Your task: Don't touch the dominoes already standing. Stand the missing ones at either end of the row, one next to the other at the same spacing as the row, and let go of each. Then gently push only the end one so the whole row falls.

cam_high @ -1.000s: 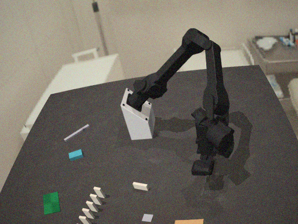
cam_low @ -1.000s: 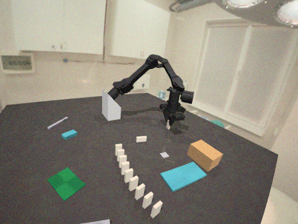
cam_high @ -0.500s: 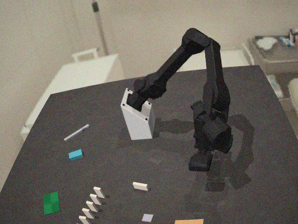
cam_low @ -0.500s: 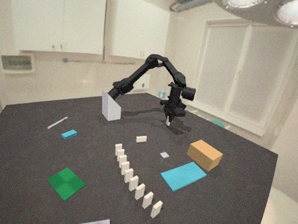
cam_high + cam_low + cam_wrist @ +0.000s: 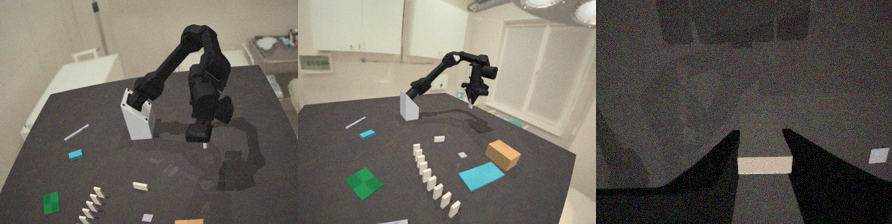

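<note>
Domino [image 5: 205,145] [image 5: 470,103] [image 5: 765,165] upright, clamped between fingers of hand [image 5: 205,142] [image 5: 472,102] [image 5: 760,136], raised above dark table [image 5: 109,162] [image 5: 394,162] [image 5: 836,65].

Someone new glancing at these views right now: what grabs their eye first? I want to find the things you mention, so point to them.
Probably the black arm, rising from its pale base [image 5: 139,129] [image 5: 409,110] and bending down to a gripper [image 5: 205,145] [image 5: 471,101] [image 5: 760,136] shut on a cream domino [image 5: 205,145] [image 5: 470,104] [image 5: 765,165] above the dark table. Next, the slanting row of standing dominoes in the exterior view's foreground, with the orange block [image 5: 503,153] and flat blue sheet [image 5: 481,176] to its right.
</note>
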`<state>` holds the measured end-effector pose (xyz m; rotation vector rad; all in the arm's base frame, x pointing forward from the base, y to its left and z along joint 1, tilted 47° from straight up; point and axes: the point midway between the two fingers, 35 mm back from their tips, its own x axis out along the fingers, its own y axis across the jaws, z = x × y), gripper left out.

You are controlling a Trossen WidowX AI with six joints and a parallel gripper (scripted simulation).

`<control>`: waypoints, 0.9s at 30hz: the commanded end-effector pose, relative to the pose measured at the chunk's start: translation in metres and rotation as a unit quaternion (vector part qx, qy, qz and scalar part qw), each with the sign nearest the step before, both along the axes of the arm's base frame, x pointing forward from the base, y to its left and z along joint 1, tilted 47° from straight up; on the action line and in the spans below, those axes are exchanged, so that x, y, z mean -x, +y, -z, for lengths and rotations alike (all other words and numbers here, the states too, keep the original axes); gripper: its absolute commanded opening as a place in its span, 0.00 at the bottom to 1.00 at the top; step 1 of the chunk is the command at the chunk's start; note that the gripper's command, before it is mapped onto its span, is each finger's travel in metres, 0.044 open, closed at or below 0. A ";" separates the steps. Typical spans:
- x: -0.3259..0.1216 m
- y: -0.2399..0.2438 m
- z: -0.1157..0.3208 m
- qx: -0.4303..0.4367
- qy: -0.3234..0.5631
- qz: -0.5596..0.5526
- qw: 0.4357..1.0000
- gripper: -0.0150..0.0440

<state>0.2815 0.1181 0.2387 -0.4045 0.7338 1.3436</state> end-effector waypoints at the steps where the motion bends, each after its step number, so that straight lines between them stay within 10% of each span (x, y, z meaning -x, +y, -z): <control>1: -0.023 -0.025 0.023 0.005 0.061 0.062 0.996 0.44; 18: -0.056 -0.225 0.227 -0.019 0.464 0.450 0.762 0.44; 27: -0.046 -0.242 0.255 -0.031 0.506 0.483 0.714 0.44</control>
